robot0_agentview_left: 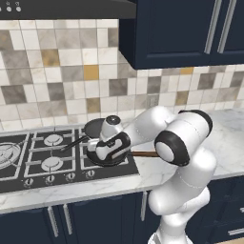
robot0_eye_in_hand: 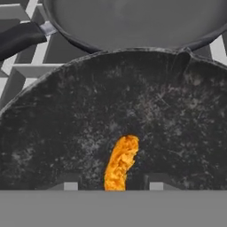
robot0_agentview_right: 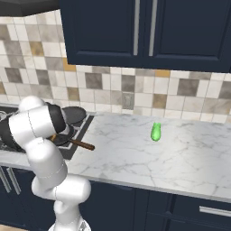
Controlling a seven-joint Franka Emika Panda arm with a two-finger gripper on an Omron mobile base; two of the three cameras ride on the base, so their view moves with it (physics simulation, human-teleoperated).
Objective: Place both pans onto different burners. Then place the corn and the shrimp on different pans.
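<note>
Nothing readable here, honestly. No words, brand names, numbers or signs on anything that shows. The cooktop (robot0_agentview_left: 66, 157) knobs are too small and blurry to tell whether they carry any marks.

The arm folds toward nine o'clock, wrist pointing down; the claw (robot0_eye_in_hand: 110, 185) hangs with jaws parted.

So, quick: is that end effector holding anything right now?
End effector: open, holding nothing; the shrimp lies loose between its tips, in the pan.
</note>
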